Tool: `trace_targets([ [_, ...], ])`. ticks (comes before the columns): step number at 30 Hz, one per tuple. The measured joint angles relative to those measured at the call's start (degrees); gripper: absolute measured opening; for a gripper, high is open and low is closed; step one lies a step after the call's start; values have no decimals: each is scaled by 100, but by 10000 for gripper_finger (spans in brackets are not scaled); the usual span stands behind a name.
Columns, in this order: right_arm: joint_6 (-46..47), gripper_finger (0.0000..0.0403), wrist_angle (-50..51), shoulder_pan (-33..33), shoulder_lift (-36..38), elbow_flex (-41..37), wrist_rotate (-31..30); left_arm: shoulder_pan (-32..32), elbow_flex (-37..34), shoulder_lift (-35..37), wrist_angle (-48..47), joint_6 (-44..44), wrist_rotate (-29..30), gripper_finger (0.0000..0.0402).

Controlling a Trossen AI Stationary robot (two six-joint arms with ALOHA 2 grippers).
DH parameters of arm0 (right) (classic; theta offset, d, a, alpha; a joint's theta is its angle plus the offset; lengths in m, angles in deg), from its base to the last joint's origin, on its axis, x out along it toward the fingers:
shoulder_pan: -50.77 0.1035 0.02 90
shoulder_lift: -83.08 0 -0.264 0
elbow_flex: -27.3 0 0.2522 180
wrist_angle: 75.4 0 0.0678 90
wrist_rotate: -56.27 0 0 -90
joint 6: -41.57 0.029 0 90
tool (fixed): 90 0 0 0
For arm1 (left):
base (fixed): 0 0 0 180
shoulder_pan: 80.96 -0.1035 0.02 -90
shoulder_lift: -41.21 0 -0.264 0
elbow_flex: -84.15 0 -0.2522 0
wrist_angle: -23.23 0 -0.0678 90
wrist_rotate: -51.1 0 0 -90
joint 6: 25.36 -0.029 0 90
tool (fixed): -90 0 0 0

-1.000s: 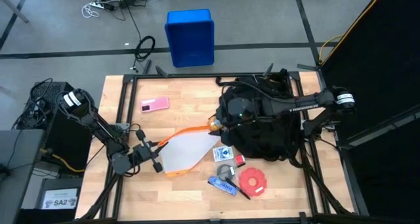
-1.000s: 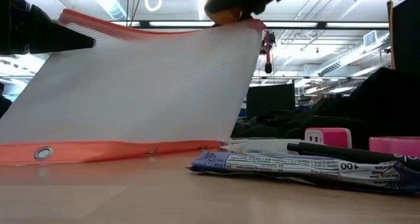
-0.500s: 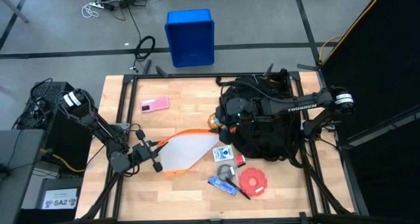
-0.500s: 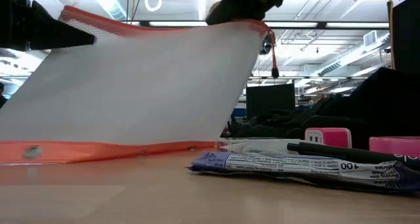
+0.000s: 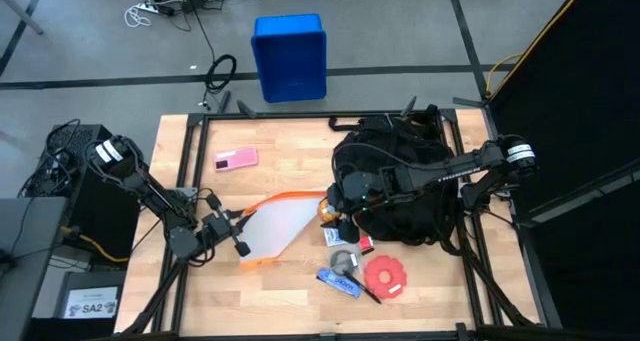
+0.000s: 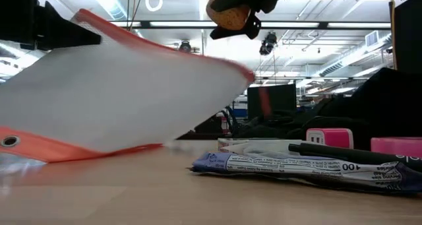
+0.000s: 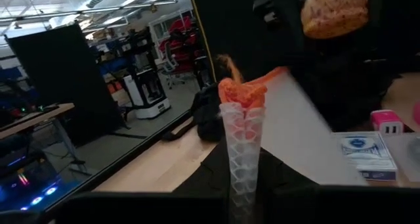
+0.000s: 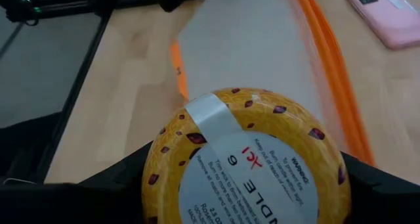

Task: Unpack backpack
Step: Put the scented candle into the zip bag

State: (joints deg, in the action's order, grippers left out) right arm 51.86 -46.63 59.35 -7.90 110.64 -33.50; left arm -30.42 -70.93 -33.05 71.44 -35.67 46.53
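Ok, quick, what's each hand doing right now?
Left hand: closed, holding the white mesh pouch by its edge.
Right hand: holding a round yellow candle.

Both arms are dark, slender and jointed, each with a pale band at the shoulder; the right arm's link carries small white lettering.

Matt cloth backpack [image 5: 405, 186], wooden table [image 5: 280, 291], seemingly mesh pouch [image 5: 275, 226]

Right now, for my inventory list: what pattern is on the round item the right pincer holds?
Yellow with small dark red specks, white label on top; right wrist view.
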Motion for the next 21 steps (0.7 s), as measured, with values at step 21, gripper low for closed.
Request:
trace_targets([
  [21, 65, 258, -6, 491, -224, 230, -7, 19, 994, -2, -423, -2488, -2351, 0],
])
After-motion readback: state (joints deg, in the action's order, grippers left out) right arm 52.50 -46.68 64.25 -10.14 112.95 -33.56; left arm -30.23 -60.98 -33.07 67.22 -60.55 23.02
